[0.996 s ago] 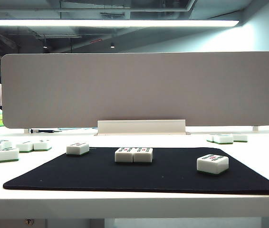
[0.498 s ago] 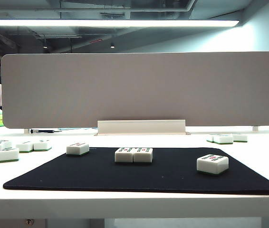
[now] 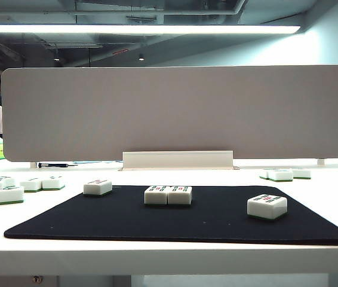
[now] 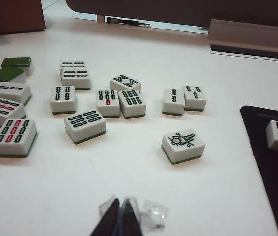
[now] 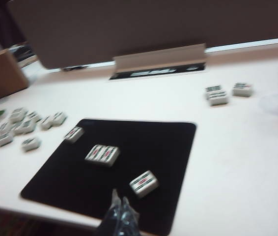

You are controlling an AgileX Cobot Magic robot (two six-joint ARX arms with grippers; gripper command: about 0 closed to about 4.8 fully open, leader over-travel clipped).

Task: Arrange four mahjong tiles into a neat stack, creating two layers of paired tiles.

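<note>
Four tiles lie on the mat (image 3: pixel 181 224): a pair (image 3: pixel 168 195) set side by side and touching at the mat's centre-far area, a left tile (image 3: pixel 97 187) at the mat's far-left edge, and a right tile (image 3: pixel 267 206) alone on the mat's right side, turned at an angle to the mat edges. All lie flat, face up; no second layer exists yet, so stacking has not begun. Neither arm appears in the exterior view. The right gripper (image 5: pixel 119 212) hangs above the mat's near edge with its fingers clenched together and nothing between them. In the right wrist view the right tile (image 5: pixel 144 183) lies just beyond the fingertips and slightly to the right, its long axis running diagonally; the pair (image 5: pixel 102 154) lies farther on, to the left. That view is blurred. The left gripper (image 4: pixel 121 219) is likewise pressed closed and empty, hanging over the bare table left of the mat, near a loose group of spare tiles (image 4: pixel 85 125). Judgement: the right arm is the nearer to the right tile; the fingers must part and the wrist align across the tile's short axis before descent.
</note>
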